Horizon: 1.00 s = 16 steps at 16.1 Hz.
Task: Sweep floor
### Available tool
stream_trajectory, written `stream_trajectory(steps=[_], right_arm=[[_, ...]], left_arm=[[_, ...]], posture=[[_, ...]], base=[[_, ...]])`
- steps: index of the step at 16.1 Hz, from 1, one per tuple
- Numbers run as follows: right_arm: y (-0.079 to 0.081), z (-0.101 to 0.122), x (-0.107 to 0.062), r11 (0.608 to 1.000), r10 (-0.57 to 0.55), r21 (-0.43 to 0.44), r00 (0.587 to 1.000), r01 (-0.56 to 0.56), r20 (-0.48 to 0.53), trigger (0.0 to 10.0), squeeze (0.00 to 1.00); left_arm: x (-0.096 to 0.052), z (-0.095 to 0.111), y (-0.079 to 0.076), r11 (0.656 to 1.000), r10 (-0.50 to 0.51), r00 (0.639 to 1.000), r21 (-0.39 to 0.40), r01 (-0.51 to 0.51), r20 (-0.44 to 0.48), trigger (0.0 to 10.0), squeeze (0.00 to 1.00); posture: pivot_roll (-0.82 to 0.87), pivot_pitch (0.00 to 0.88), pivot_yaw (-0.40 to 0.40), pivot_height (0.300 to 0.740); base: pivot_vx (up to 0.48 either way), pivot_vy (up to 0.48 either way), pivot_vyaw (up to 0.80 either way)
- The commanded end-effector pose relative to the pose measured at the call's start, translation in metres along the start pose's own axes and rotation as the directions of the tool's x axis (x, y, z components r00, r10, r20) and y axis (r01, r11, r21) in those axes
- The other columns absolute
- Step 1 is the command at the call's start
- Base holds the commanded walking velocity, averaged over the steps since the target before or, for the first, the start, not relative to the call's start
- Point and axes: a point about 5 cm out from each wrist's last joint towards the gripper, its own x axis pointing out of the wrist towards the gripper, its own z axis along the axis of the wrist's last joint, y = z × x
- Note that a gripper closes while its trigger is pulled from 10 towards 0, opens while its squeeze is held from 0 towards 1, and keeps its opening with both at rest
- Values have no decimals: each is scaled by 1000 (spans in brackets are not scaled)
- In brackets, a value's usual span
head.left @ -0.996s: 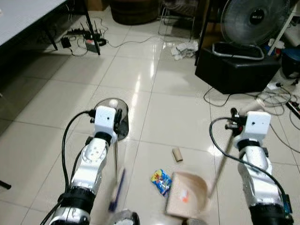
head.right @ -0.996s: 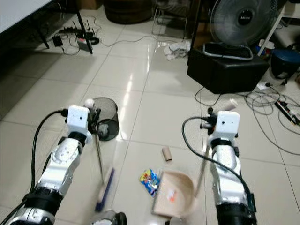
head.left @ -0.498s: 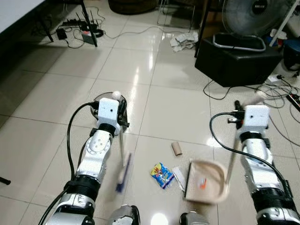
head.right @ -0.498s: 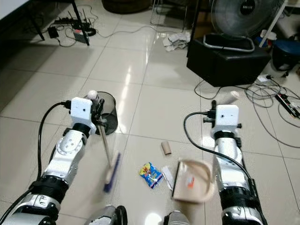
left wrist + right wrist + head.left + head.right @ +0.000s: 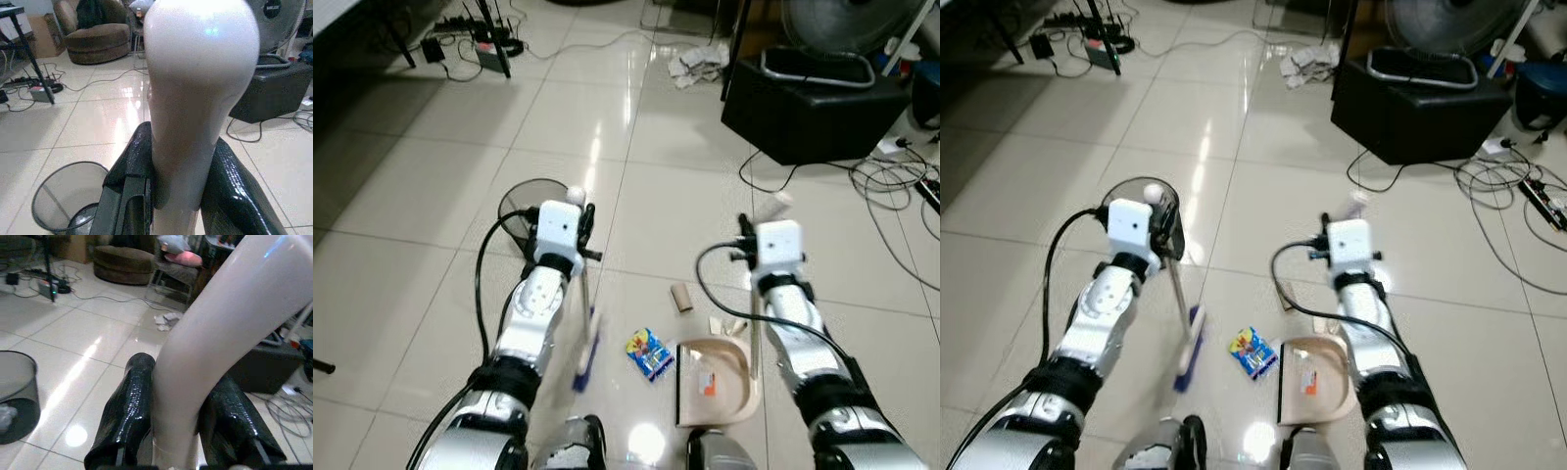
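left gripper point(image 5: 173, 196) clamps the white-handled blue broom point(image 5: 584, 348); right gripper point(image 5: 176, 431) clamps the beige long-handled dustpan point(image 5: 720, 382), flat beside the colourful snack wrapper point(image 5: 649, 353).

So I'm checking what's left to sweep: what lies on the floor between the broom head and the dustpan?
In the left eye view, a colourful snack wrapper lies between the broom head and the dustpan.

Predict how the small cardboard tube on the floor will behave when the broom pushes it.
The cardboard tube lies on its side on glossy tile, so it will probably roll rather than slide. It looks hollow and light, so the broom may flick it past the dustpan.
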Motion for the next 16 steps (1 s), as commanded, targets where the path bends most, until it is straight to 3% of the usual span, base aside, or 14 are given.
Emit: stream_trajectory(steps=[1, 4, 7, 12, 15, 16], right_arm=[[8, 2, 1, 1000, 29, -11, 999, -29, 17, 10000, 0], [11, -7, 2, 1000, -11, -6, 998, 10, -55, 10000, 0], [9, -6, 5, 999, -39, 21, 997, 40, -60, 10000, 0], [9, -3, 9, 994, -50, 97, 997, 56, -58, 10000, 0], [8, 3, 14, 989, -55, 134, 998, 59, -34, 10000, 0], [6, 8, 16, 987, -58, 148, 998, 58, -8, 10000, 0]], left_arm=[[-1, -6, -3, 1000, 6, 1000, -31, -7, -28, 10000, 0], [4, -7, -19, 991, -24, 999, -132, 17, -48, 10000, 0], [5, -3, -35, 972, -81, 996, -225, 74, -22, 10000, 0], [8, 9, -43, 939, -123, 991, -317, 133, 52, 10000, 0], [8, 14, -46, 935, -182, 980, -293, 198, 81, 10000, 0], [7, 18, -48, 938, -241, 964, -228, 261, 110, 10000, 0]], posture=[[15, 232, 45, 740], [10, 233, 45, 740], [2, 227, 47, 740], [5, 210, 43, 740], [4, 195, 44, 740], [3, 185, 45, 740]], base=[[0, 0, 0], [0, 0, 0], [0, 0, 0], [0, 0, 0], [0, 0, 0], [0, 0, 0]])
